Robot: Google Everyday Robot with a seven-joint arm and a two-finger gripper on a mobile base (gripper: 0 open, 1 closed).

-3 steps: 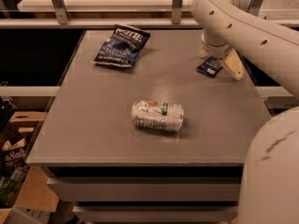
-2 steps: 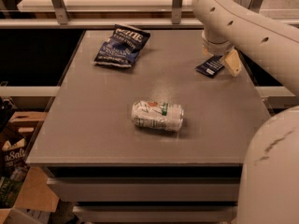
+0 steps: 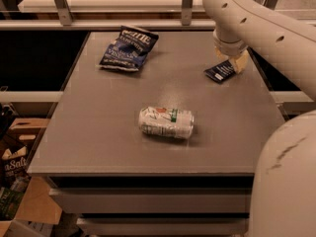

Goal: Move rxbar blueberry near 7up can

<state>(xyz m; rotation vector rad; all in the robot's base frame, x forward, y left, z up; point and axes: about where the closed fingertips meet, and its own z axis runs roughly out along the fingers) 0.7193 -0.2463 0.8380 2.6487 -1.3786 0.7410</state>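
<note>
The rxbar blueberry (image 3: 220, 72) is a small dark navy wrapper lying flat at the table's far right. The 7up can (image 3: 166, 122) is pale silver with green and red marks. It lies on its side in the middle of the table, well apart from the bar. My gripper (image 3: 237, 64) is down at the bar's right end, right against it or just above it. The wrist and forearm hide most of the gripper.
A larger dark blue chip bag (image 3: 129, 48) with white lettering lies at the table's far left. The grey table (image 3: 98, 132) drops off at its right edge close to the bar. My arm (image 3: 261, 28) crosses the upper right. Cardboard boxes (image 3: 17, 177) stand on the floor at the left.
My gripper has shifted slightly up at the bar's right end. The bar has shifted slightly left; the can and the chip bag have not moved.
</note>
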